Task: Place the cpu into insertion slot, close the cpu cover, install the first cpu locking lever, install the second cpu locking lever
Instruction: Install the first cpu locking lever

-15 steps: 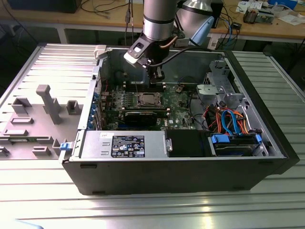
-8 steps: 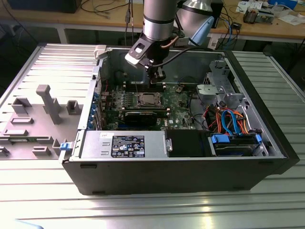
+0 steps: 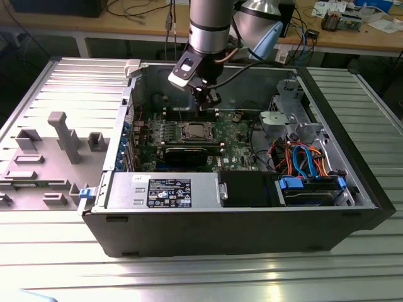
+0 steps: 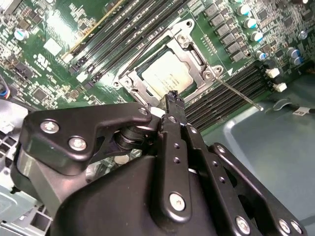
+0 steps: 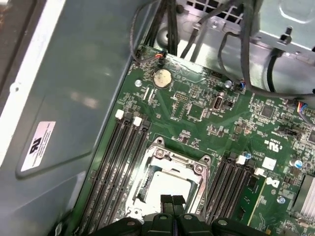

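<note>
Cpu beneath cover; lever, second wrist view

Silver arm; black pincer, jointed links, silver screws.

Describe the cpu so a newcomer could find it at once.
Inside the open computer case lies a green motherboard. Near its middle sits the silver cpu cover, flanked by long black memory slots. The cpu is the pale metal square showing through its window.
</note>
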